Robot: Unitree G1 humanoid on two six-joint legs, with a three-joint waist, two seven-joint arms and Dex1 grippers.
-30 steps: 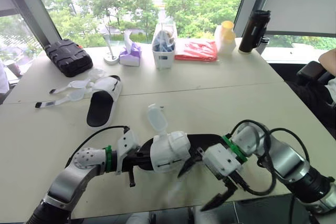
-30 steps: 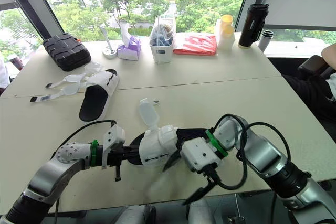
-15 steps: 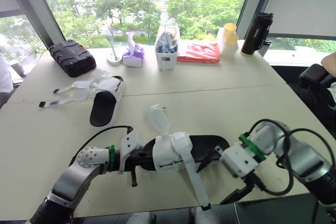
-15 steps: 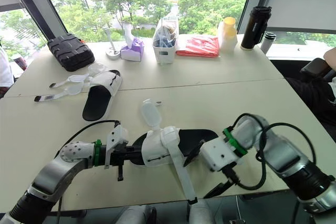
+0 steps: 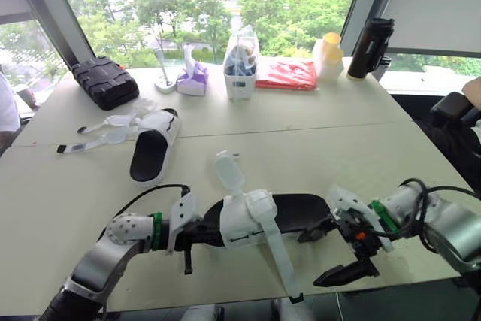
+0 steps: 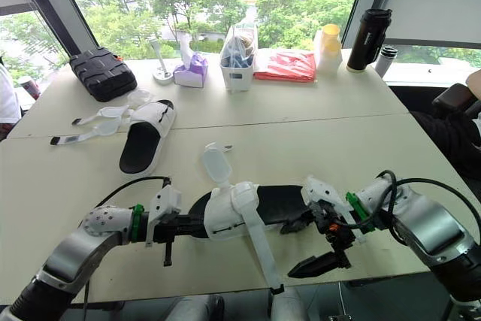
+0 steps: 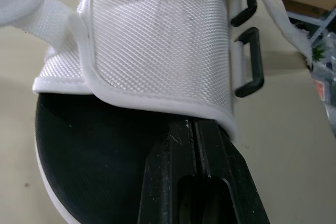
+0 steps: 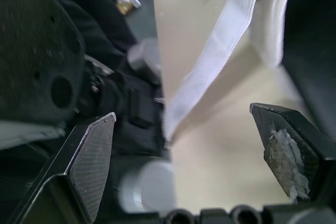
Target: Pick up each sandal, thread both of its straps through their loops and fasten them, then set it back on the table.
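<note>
1: black-soled white mesh sandal (image 5: 244, 219), sole end clamped in left gripper (image 5: 197, 232); long white strap (image 5: 278, 257) dangling unfastened near right gripper (image 5: 325, 255), which is spread wide, empty.
2: second matching sandal (image 5: 152, 152), well beyond left gripper, straps loose.
Judged 0 of 2 fastened.

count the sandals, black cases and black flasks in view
sandals: 2
case: 1
flask: 1
total: 4

Beige table (image 5: 316, 133), far sandal (image 5: 150, 157), near sandal (image 5: 297, 212), black case (image 5: 104, 82), tissue box (image 5: 193, 80), red packet (image 5: 285, 74), dark flask (image 5: 370, 46)
</note>
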